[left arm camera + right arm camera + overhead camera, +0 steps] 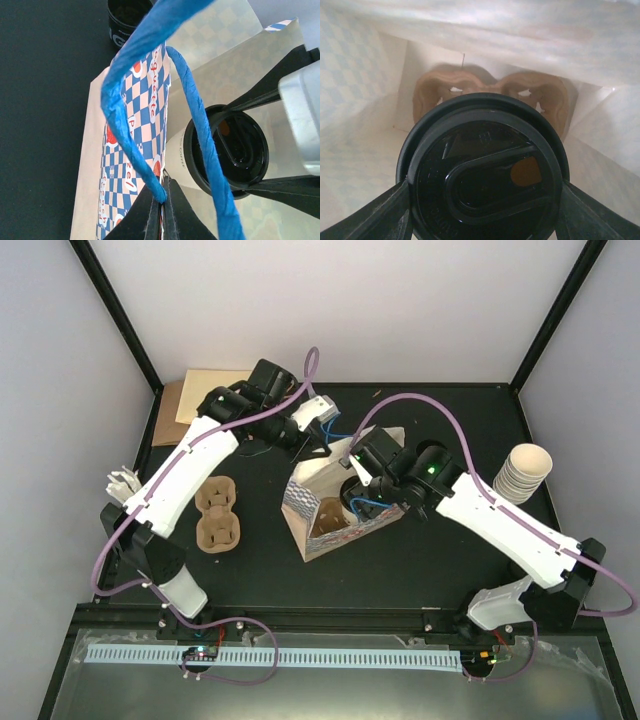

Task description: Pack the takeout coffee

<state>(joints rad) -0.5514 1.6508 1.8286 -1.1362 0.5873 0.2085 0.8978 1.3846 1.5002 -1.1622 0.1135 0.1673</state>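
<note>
Blk tabletop (420,560), white walls (350,300), blk corner posts (115,310).

Black-lidded cream cup (240,150) inside blue-checked bag (132,135)

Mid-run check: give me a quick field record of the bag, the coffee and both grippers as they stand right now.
left gripper: shut on the bag's top edge, holding up the checked bag
right gripper: clamped on the takeout coffee cup, one finger on each side
black lid: on the cup
cup position: inside the bag's mouth, not yet released
bag contents: brown pulp carrier at the bottom, beyond the cup
spare carrier: on the table, left of the bag
cup stack: on the table's right side, untouched
</note>
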